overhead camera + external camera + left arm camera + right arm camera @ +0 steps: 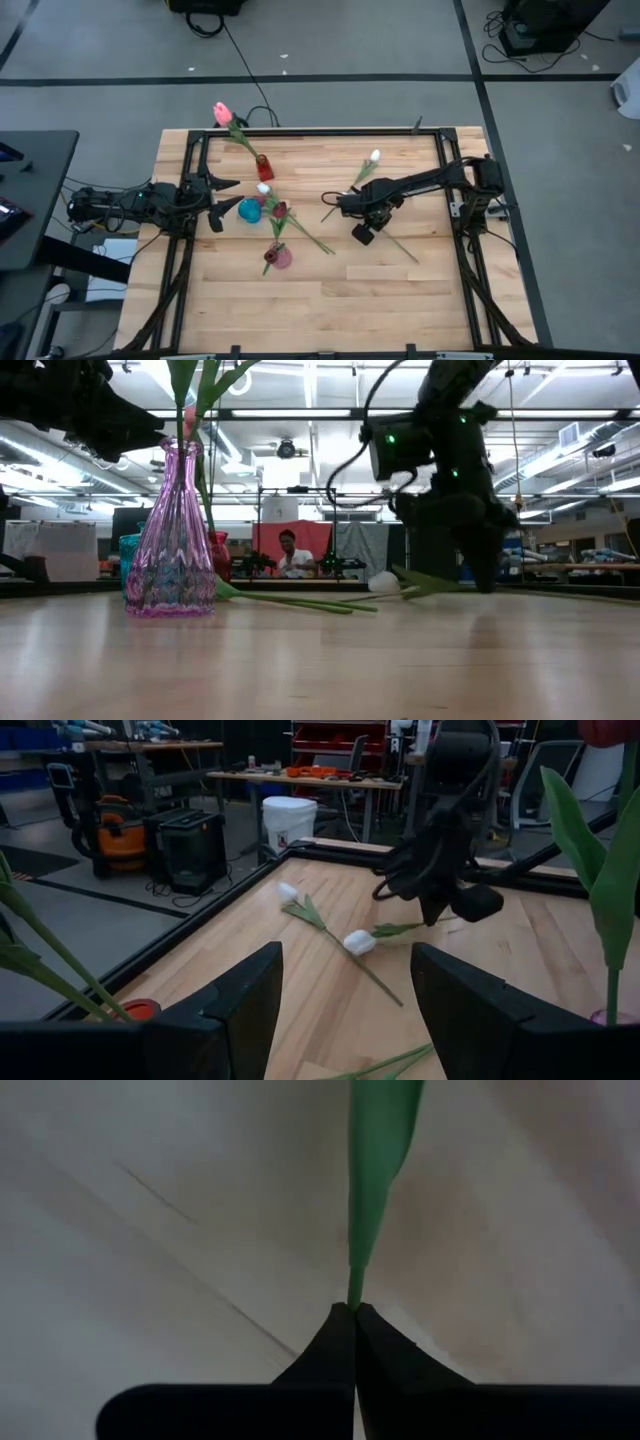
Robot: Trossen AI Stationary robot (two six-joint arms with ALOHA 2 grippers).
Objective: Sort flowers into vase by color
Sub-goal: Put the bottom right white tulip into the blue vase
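On the light wooden table (400, 290), the right gripper (340, 204) sits low near the centre, fingers pinched on the thin green stem (372, 1170) of a white artificial tulip (374, 156) lying under the right arm. The left gripper (224, 203), claws apart, waits near the left edge beside a teal vase (249, 211), a pink ribbed glass vase (171, 540) and a small red vase (264, 167).

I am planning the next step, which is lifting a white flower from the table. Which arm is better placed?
Right. The right gripper is down on the table, shut on a green stem of a loose white flower. The left gripper is open beside the blue vase.
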